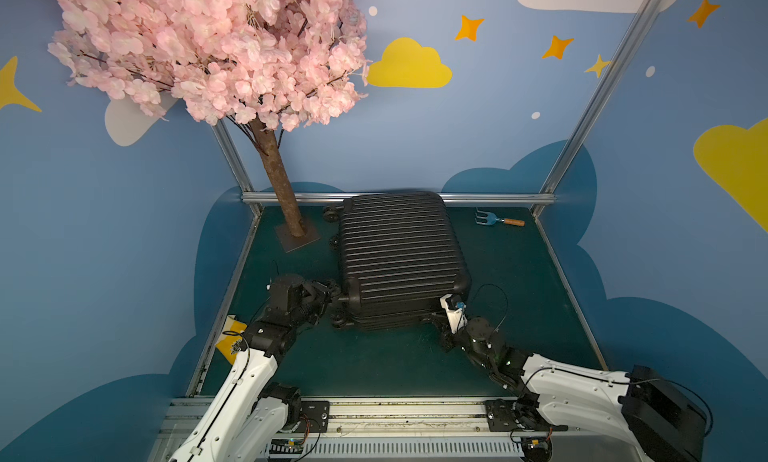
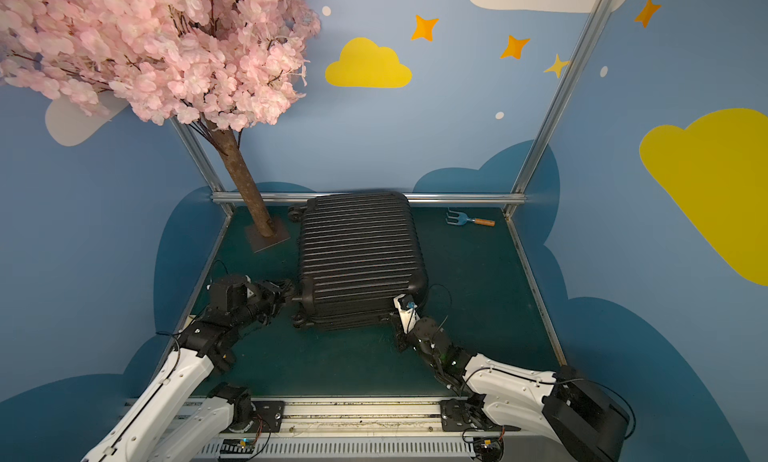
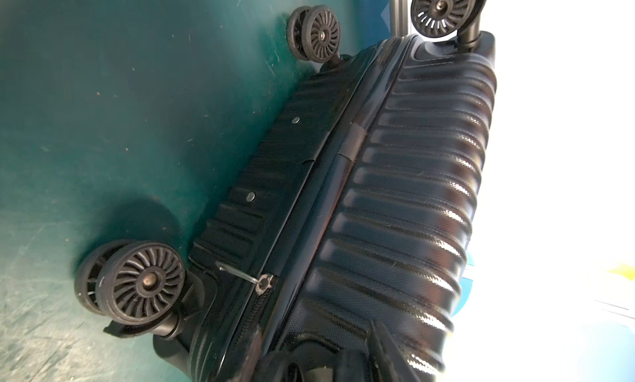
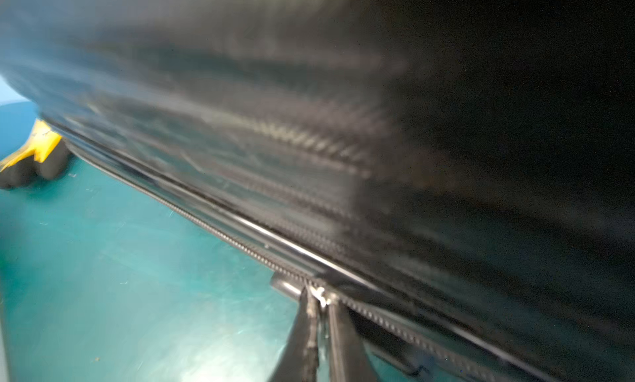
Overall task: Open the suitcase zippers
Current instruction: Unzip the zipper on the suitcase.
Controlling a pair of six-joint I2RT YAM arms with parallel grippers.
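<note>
A black suitcase (image 1: 399, 252) lies flat mid-table. The right gripper (image 4: 320, 298) is pinched tight on a zipper pull (image 4: 321, 292) at the case's near-right rim, and the pull is best drawn steadily along the track (image 4: 223, 238). The left gripper (image 1: 331, 294) sits half-spread at the near-left corner, grip unclear. Scuffed green table (image 1: 374, 364), blue cloud-painted walls (image 1: 457, 148), 1 pink blossom tree (image 1: 208, 48) at back-left.

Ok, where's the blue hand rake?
In both top views, the rake lies near the far right corner, right of the suitcase, not touching it.

Top views overhead, same scene; wrist views near suitcase (image 3: 412, 191).
</note>
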